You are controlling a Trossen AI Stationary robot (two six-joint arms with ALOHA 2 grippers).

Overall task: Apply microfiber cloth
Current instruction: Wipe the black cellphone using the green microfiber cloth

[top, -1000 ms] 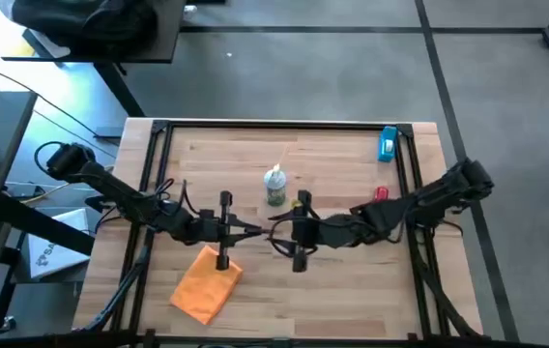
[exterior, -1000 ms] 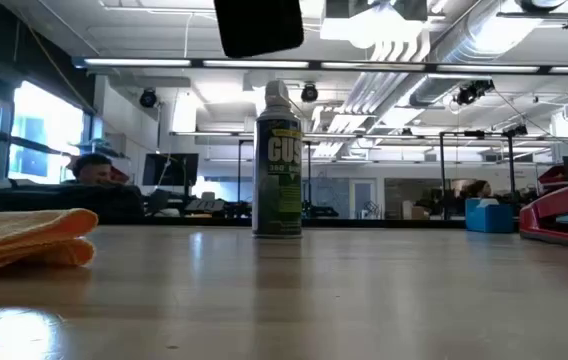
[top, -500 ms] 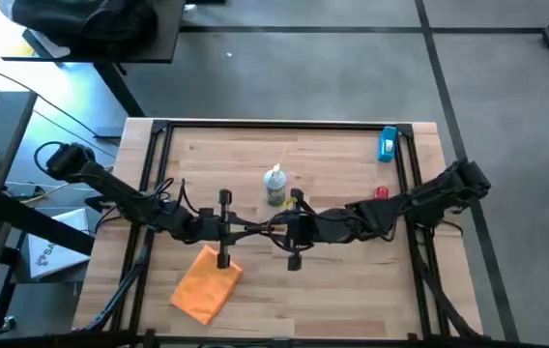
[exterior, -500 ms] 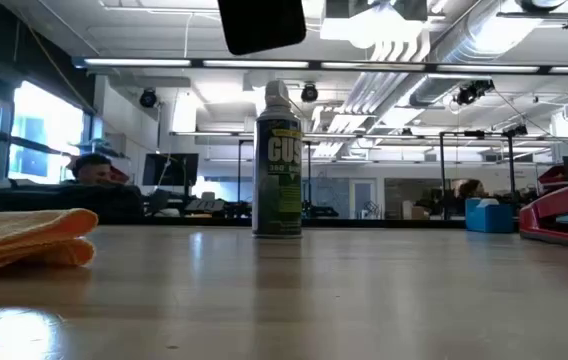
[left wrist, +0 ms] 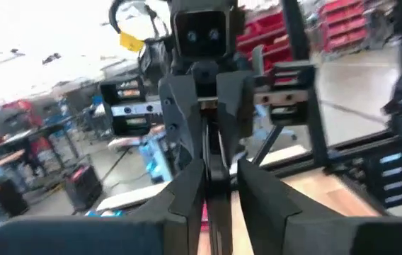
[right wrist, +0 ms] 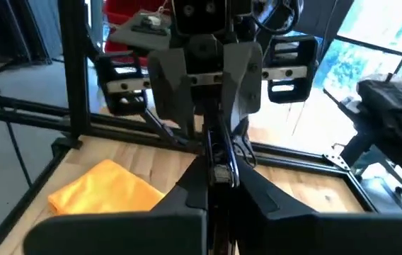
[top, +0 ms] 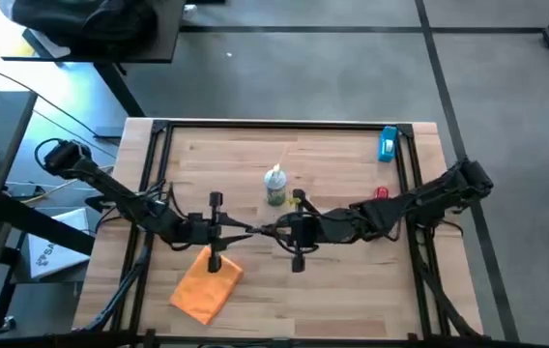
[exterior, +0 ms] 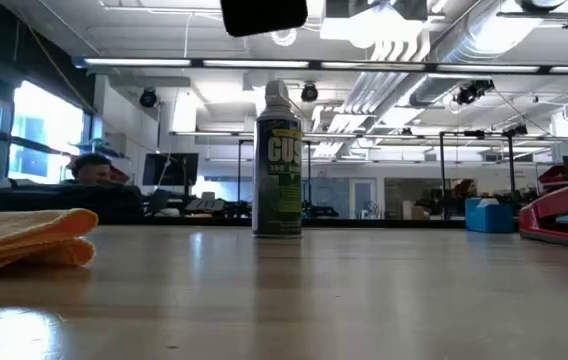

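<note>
Phone held up at mid-table, cloth waiting to be picked up

The pale wooden table [top: 352,290] has both dark arms reaching in to meet over its centre, one from 9 o'clock and one from 3 o'clock. The right gripper [top: 273,230] is clamped on the edge of a black rectangular phone [exterior: 264,12], lifting it clear of the wood, probably so its faces are free for wiping. The left gripper [top: 244,230] faces it at the phone's opposite edge, and whether it grips I cannot tell. The soft bright-orange microfiber cloth [top: 207,285] lies folded and untouched at 7 o'clock, nearest the left arm, likely the one to fetch it. A green-labelled spray can [top: 274,187] stands upright just toward 12 o'clock of the grippers
</note>
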